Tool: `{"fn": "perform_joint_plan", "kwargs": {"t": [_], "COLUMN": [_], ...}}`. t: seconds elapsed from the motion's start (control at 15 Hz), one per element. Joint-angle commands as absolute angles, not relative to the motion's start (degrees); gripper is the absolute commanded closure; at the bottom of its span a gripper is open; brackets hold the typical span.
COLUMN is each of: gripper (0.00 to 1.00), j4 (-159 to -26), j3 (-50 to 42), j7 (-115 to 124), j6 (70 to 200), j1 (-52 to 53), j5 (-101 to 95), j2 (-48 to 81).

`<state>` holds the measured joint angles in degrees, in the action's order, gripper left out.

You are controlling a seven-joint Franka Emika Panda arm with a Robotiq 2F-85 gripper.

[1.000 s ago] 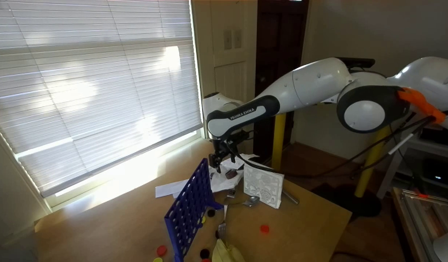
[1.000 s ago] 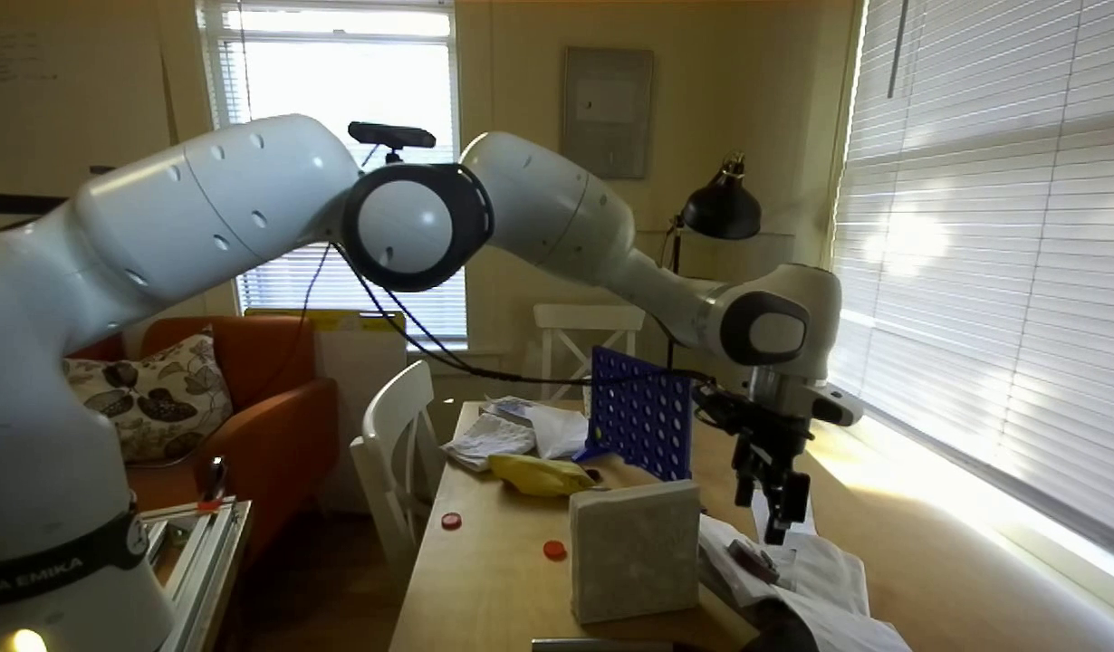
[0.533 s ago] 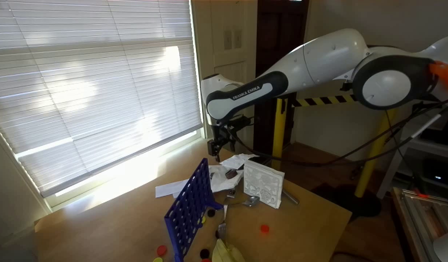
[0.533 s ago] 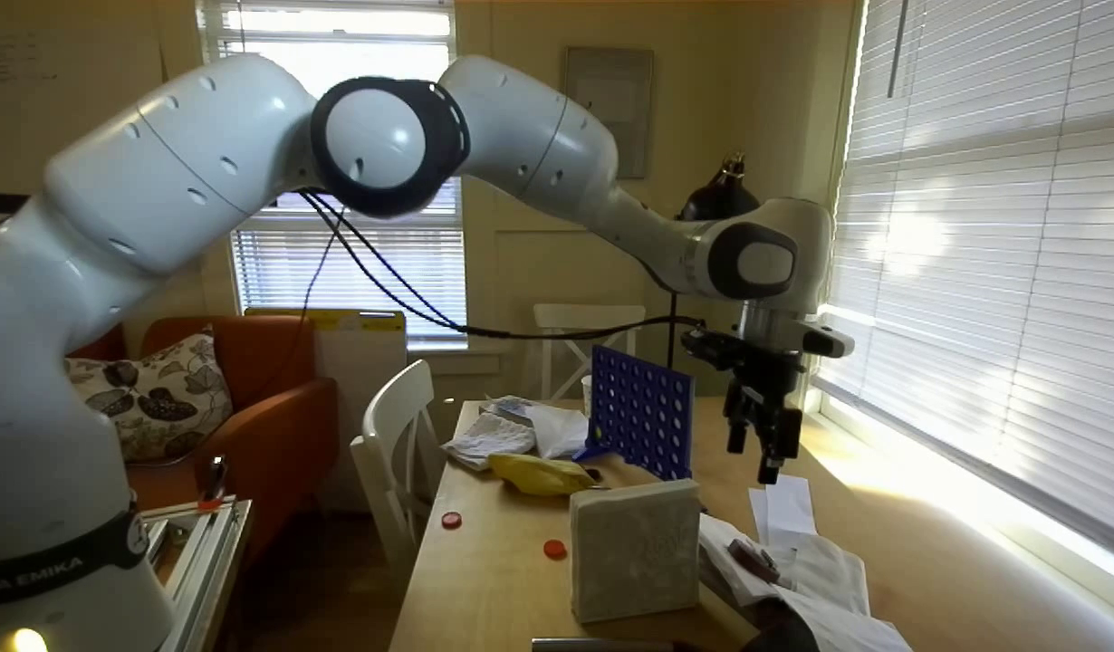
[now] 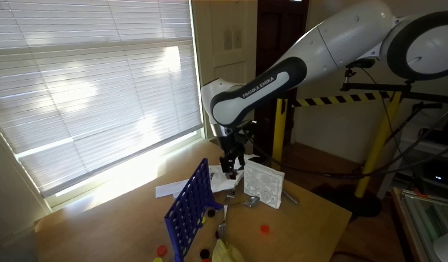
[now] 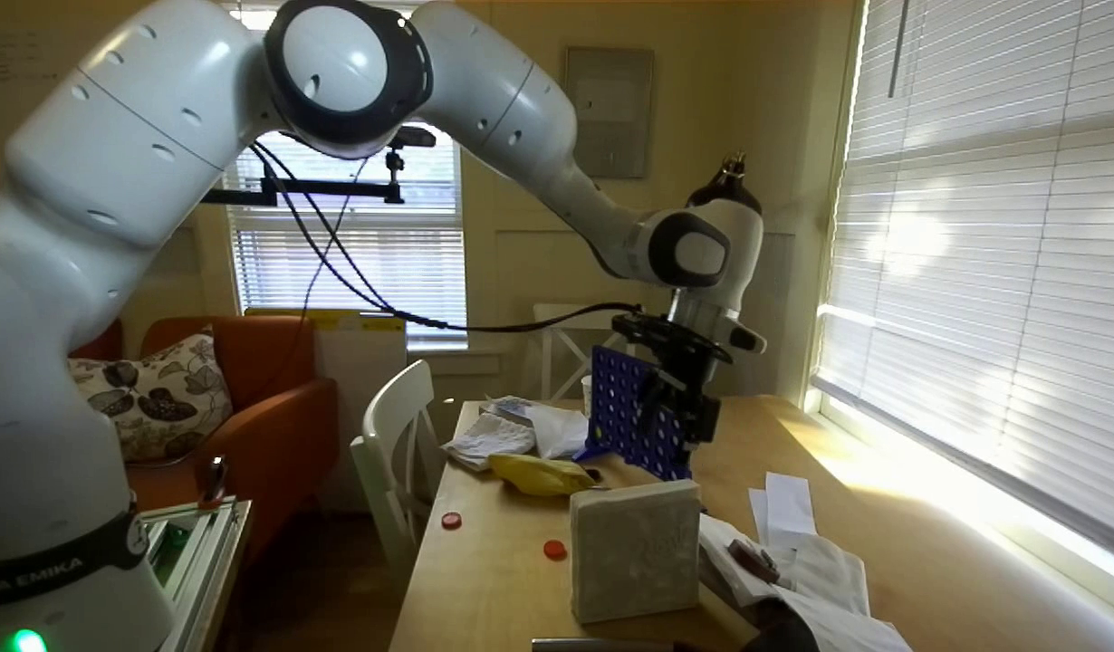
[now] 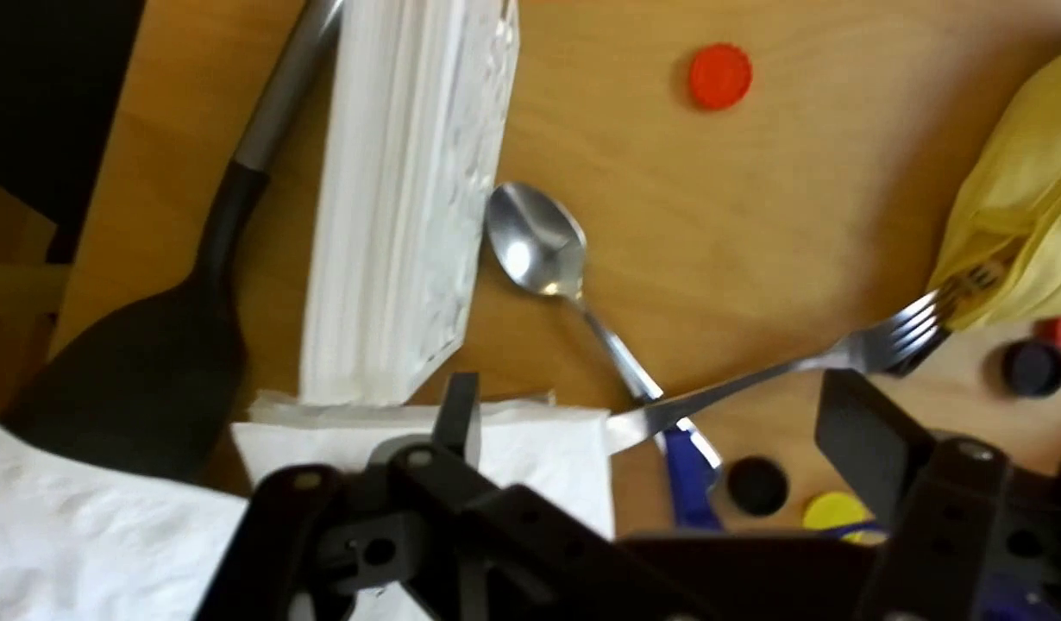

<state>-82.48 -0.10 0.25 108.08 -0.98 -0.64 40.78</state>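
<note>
The gripper [image 7: 658, 418] is held above the table [image 5: 111, 225], its two fingers [image 7: 458, 418] spread wide in the wrist view. Through the gap a fork [image 7: 755, 379] and a spoon [image 7: 535, 237] are seen lying crossed on the table below. The spoon's bowl is set just beside a white block [image 7: 401, 207], which is stood on edge at the left; the fork's tines are pointed right, toward a yellow bundle [image 7: 1013, 207] (its material cannot be made out). A dark spatula [image 7: 168, 371] with a grey handle is laid farther left, beyond the block, and a white sheet [image 7: 548, 457] is partly hidden by the gripper. On the near side a black disc [image 7: 757, 486] and a yellow disc [image 7: 832, 511] are seen on the table near the right finger; a red disc [image 7: 720, 76] is placed well apart, on the far side. In both exterior views a blue grid [image 5: 189, 207] is stood upright on the table. In an exterior view it is partly covered by the gripper, and a reddish-brown object [image 6: 753, 561] is seen resting on crumpled white paper [image 6: 829, 575], to the right of the block.
</note>
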Motion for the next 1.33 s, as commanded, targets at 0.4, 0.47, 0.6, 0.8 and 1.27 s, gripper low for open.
{"fn": "perform_joint_plan", "kwargs": {"t": [0.4, 0.47, 0.6, 0.8, 1.27], "gripper": [0.0, 0.0, 0.0, 0.0, 0.0], "j4": [-88.21, -88.21, -85.2, -85.36, -92.73], "j3": [1.66, 1.63, 1.09, 1.89, 1.97], "j7": [-4.42, -4.64, -2.69, 2.37, 4.74], "j6": [106.49, 106.44, 105.59, 109.99, 129.98], "j1": [2.68, 2.52, 6.03, 9.51, 18.32], "j5": [-2.96, -2.96, -7.45, -8.4, -16.91], "j2": [38.26, 38.21, 41.11, 42.95, 42.66]}}
